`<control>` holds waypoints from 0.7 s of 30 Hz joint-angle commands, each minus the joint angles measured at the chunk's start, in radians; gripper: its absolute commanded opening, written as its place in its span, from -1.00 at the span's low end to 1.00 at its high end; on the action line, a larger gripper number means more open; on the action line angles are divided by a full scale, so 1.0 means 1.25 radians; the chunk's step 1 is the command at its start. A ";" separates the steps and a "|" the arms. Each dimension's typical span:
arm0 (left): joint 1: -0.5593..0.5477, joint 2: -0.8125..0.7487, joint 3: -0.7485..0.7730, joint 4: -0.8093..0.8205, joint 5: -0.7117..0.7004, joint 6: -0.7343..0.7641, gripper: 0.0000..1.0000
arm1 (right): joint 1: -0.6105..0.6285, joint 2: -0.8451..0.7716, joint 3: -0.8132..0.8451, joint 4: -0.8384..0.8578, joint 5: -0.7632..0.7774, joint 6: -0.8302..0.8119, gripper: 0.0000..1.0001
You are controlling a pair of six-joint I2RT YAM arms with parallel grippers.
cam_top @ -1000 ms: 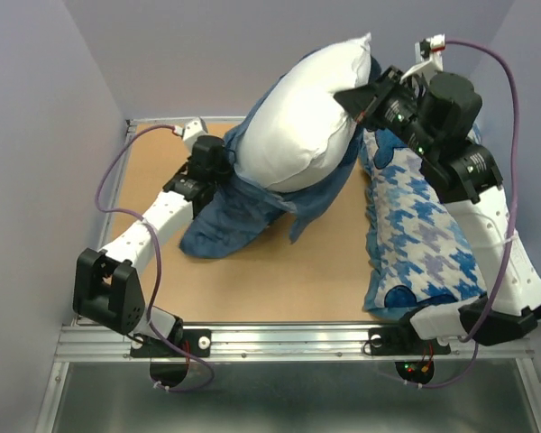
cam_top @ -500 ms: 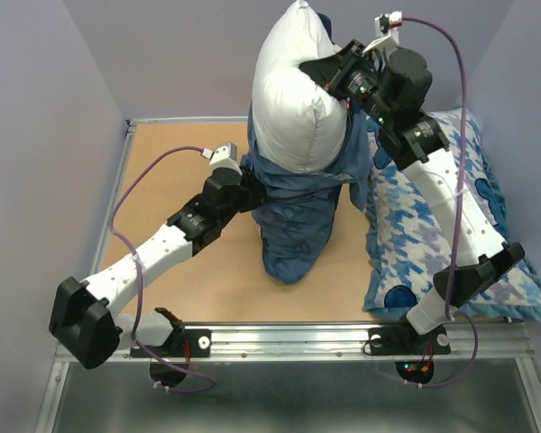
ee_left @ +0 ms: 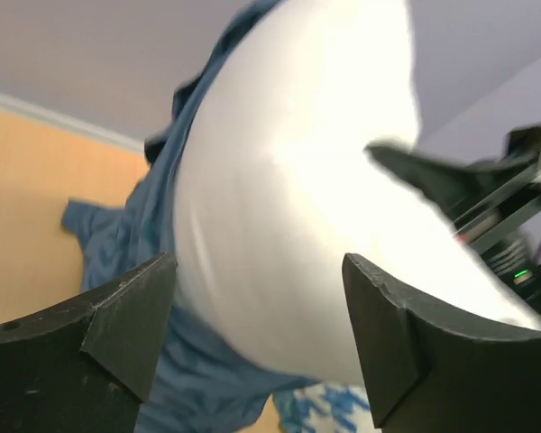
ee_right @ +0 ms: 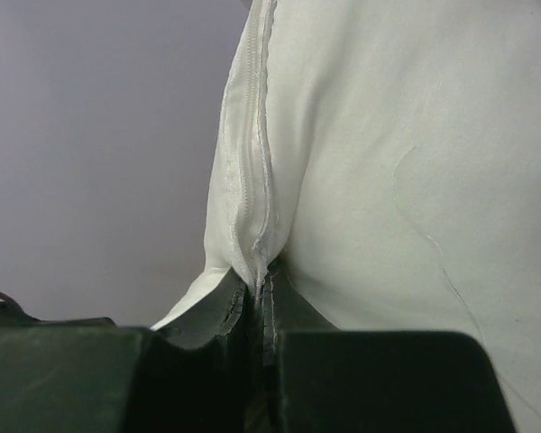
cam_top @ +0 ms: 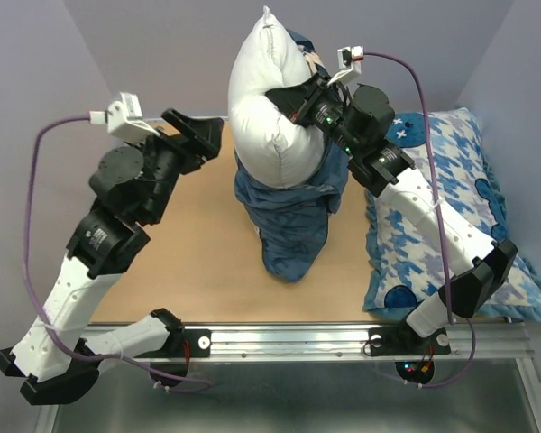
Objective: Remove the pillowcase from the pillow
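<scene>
Much of the white pillow [cam_top: 257,108] hangs bare from our right gripper [ee_right: 260,287], clamped on its seam; the slate-blue pillowcase [cam_top: 288,212] sags round its lower end. Our left gripper [cam_top: 203,137] hovers nearby, jaws apart; next, we judge, it should take hold of the bare white pillow.

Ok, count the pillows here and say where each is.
2. The white pillow is held upright at the far middle by the right gripper, its lower end in the pillowcase. The houndstooth pillow lies flat along the right side. None appears hidden.
</scene>
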 commanded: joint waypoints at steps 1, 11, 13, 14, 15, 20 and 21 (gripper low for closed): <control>0.001 0.080 0.201 -0.055 -0.081 0.114 0.79 | 0.051 0.041 -0.053 -0.072 0.039 -0.030 -0.99; 0.006 0.397 0.587 -0.204 0.000 0.232 0.87 | 0.141 0.029 -0.183 0.033 0.070 -0.025 -0.99; 0.017 0.421 0.580 -0.202 0.024 0.236 0.97 | 0.155 0.034 -0.191 0.038 0.080 -0.026 -0.99; 0.026 0.426 0.569 -0.205 0.034 0.231 0.97 | 0.157 0.033 -0.194 0.042 0.086 -0.026 -0.99; 0.040 0.432 0.560 -0.211 0.049 0.227 0.97 | 0.159 0.034 -0.195 0.045 0.086 -0.025 -0.99; 0.094 0.411 0.472 -0.221 0.067 0.206 0.98 | 0.165 0.033 -0.201 0.048 0.086 -0.025 -0.99; 0.096 0.404 0.448 -0.221 0.061 0.206 0.97 | 0.165 0.036 -0.198 0.048 0.086 -0.025 -0.99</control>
